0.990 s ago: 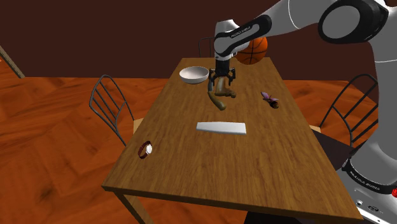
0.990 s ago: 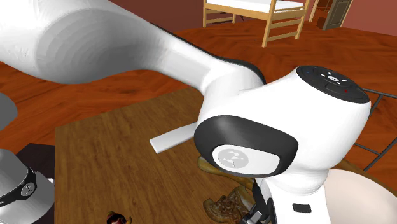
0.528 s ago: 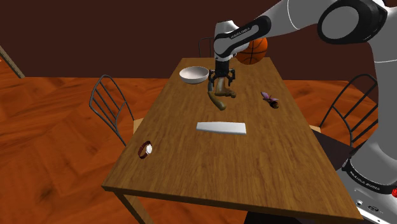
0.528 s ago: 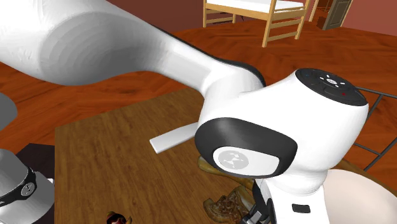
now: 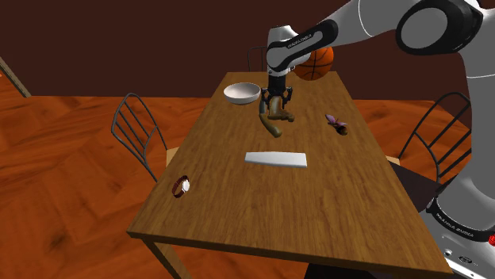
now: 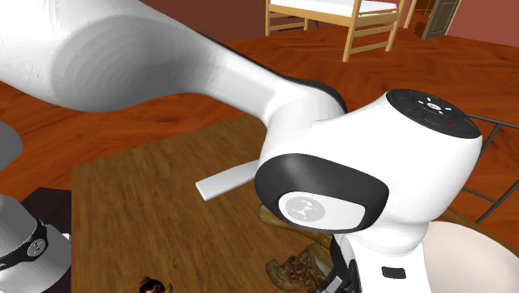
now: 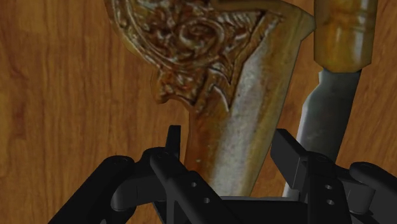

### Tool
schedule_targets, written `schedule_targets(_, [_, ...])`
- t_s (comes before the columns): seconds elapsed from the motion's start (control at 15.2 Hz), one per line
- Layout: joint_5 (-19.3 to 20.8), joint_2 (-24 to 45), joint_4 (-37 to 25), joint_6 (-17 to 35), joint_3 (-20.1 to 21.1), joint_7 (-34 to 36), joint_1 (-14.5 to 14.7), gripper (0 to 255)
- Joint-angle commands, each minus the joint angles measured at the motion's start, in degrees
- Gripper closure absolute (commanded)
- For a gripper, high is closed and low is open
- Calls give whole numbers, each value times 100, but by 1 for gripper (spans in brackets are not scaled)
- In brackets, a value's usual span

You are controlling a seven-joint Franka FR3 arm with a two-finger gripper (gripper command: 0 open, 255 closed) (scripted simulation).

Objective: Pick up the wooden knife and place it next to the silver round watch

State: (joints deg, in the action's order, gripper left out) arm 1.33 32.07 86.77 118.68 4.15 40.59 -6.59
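Observation:
The wooden knife [image 5: 274, 125] is a brown, curved, carved piece lying on the table's far half. My black gripper [image 5: 275, 107] stands straight down over its far end. In the wrist view the fingers [image 7: 173, 145] stand clear on both sides of the knife's tapered brown part [image 7: 235, 114], so my gripper [image 7: 229, 151] is not yet shut on it. A grey blade with an orange-brown grip [image 7: 331, 95] lies just beside that part. The knife rests on the wood. The round watch [image 5: 182, 186] lies near the table's front corner, at the shoulder view's left, far from the gripper.
A flat white slab [image 5: 276, 160] lies mid-table between knife and watch. A white bowl [image 5: 242, 93], a basketball [image 5: 315, 62] and a small purple object [image 5: 336, 122] sit at the far end. Wire chairs [image 5: 135, 127] stand beside the wooden table [image 5: 317, 206].
The fingers have not yet shut on the knife. The arm and the knife have stayed where they were.

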Motion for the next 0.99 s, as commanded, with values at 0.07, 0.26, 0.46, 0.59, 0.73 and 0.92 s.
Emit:
schedule_targets(0.07, [1,1,2,1,0,0,1,255])
schedule_targets(0.26, [-5,-88,-94,-183,4,-2,0,255])
schedule_targets(0.46, [-10,-165,-208,-374,7,-3,-1,255])
schedule_targets(0.59, [-14,-212,-291,-504,10,-4,-1,255])
schedule_targets(0.73, [-17,-254,-381,-636,12,-4,-1,255])
schedule_targets(0.92, [-21,-308,-529,-838,14,-4,-1,255])
